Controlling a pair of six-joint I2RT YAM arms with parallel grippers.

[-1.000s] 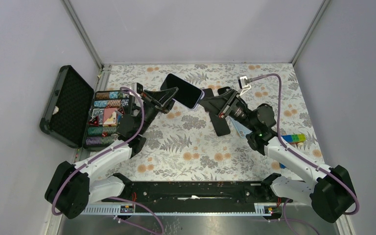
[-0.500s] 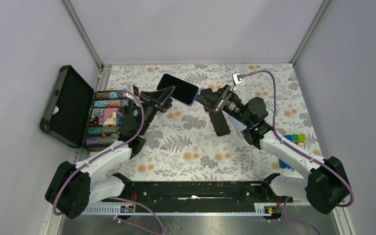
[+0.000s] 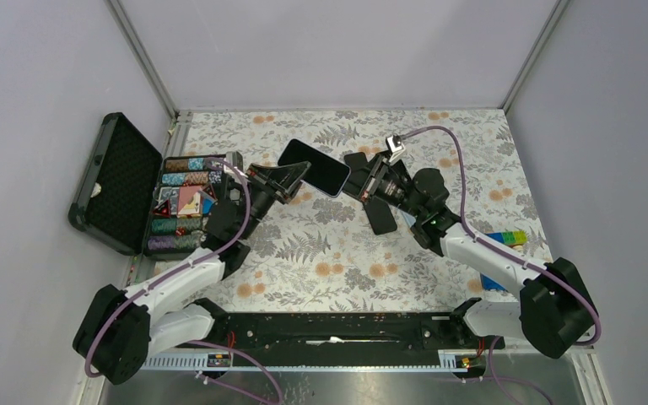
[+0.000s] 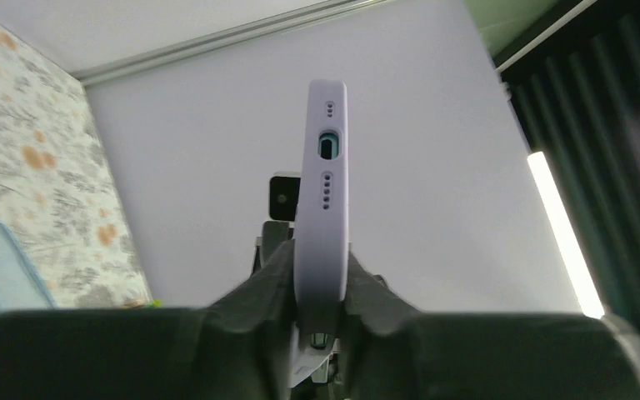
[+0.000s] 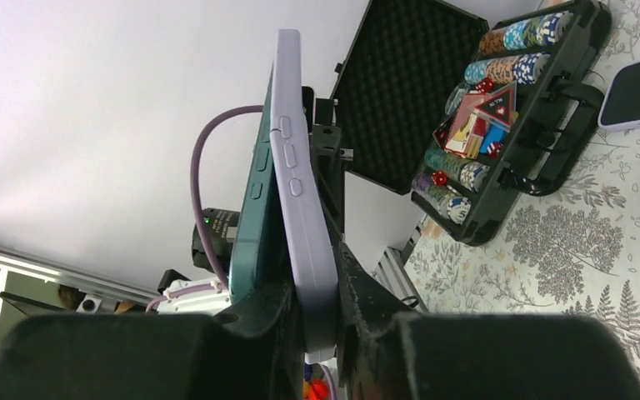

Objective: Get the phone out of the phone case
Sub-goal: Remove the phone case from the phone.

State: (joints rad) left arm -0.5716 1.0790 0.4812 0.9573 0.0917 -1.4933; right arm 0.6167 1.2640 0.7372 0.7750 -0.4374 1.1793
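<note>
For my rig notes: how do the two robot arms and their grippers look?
The left arm and right arm have white links with black joints. A purple cable runs along each. The left gripper and right gripper are black, each with two wedge-shaped fingers.

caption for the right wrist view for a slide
Right end effector shut on lilac phone case, teal phone partly out.

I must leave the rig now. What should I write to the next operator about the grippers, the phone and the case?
Left gripper: letting go of the phone case at its charging-port end.
Right gripper: shut on the case's other end.
Phone: held above the table by the right gripper; in the right wrist view one long edge seems lifted from the case.
Done: lifted, gripped at both ends.
Left: free the phone fully from the case.
</note>
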